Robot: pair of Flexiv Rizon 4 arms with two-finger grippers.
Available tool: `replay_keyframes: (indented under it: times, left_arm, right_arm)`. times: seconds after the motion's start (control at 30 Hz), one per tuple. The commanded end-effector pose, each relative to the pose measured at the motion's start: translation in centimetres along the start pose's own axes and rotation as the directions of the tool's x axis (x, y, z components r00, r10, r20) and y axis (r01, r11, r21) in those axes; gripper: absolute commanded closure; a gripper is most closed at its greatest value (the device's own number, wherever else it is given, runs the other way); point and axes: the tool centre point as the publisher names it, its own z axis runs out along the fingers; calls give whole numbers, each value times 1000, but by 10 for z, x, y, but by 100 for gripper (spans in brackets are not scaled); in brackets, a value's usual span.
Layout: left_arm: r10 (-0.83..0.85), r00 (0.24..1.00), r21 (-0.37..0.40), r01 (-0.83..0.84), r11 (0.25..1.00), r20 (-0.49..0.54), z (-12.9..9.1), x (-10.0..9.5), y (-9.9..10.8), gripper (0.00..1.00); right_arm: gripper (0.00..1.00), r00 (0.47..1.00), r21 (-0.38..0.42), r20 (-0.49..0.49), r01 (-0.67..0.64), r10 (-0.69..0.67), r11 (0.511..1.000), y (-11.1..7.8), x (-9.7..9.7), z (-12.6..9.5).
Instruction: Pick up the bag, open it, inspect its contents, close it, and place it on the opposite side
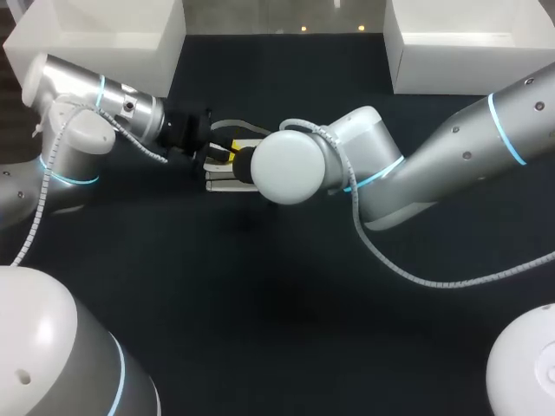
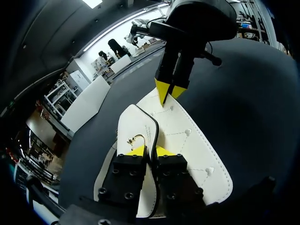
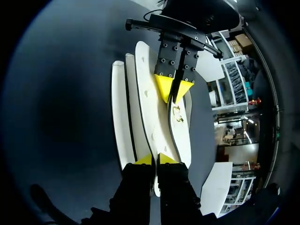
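Near the middle of the dark desk (image 1: 260,303), a little toward my left side, the white bag (image 2: 190,145) lies flat with both arms meeting over it from opposite ends. The left gripper (image 2: 150,151) has its fingers drawn almost together, pinching the black-edged flap (image 2: 136,123) that stands up between them, just behind the small gold clasp (image 2: 135,139). The right gripper (image 3: 154,160) is likewise nearly closed, its fingers nipping a thin white layer at the bag's other end, so each wrist view shows the other arm's yellow tips facing it along the bag. In the head view the right arm's wrist covers most of the bag, and only a strip of white shows beneath it. I judge the opening step to be in hand: the flap is caught and partly raised, but the mouth is not yet spread and nothing inside can be seen. The next move likely calls for the two grips to part gently, one lifting the flap while the other pins the body down, with care that the thin edges do not slip out.
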Motion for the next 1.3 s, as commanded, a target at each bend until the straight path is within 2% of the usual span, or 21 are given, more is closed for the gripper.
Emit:
replay_keyframes:
  times: [0.03, 0.07, 0.1, 0.13, 0.17, 0.2, 0.6, 0.73, 1.03, 1.3]
  left_arm:
    - [12, 999, 6, -12, 1000, 30, 1, 4, 0, 71]
    - [15, 999, 5, -15, 1000, 37, 1, 3, -1, 73]
    - [18, 999, 4, -19, 1000, 37, 0, 2, -3, 78]
    - [22, 999, 0, -22, 1000, 40, 0, 1, -4, 85]
    - [24, 999, -1, -24, 1000, 41, 0, 0, -5, 98]
    - [30, 999, -5, -30, 1000, 41, 0, -1, -5, 100]
    - [55, 997, -14, -54, 998, 51, 0, -3, -14, 100]
    - [103, 993, -62, -99, 993, 60, -1, -2, -16, 100]
    - [118, 991, -131, -108, 985, 68, -6, 1, 2, 100]
    - [179, 982, -148, -169, 974, 57, -4, -2, -8, 100]
  right_arm:
    - [100, 1000, -1, 4, -1, 1, 1000, 0, 0, 1]
    - [100, 1000, -1, 4, -1, 1, 1000, 0, 0, 1]
    - [100, 1000, -1, 4, -1, 1, 1000, 0, 0, 1]
    - [100, 1000, -1, 4, -1, 1, 1000, 0, 0, 1]
    - [100, 1000, -1, 4, -1, 1, 1000, 0, 0, 1]
    - [100, 1000, -1, 4, -1, 1, 1000, 0, 0, 1]
    - [100, 1000, -1, 4, -1, 1, 1000, 0, 0, 1]
    - [100, 1000, -1, 4, -1, 1, 1000, 0, 0, 1]
    - [100, 1000, -1, 4, -1, 1, 1000, 0, 0, 1]
    - [100, 1000, -1, 4, -1, 1, 1000, 0, 0, 1]
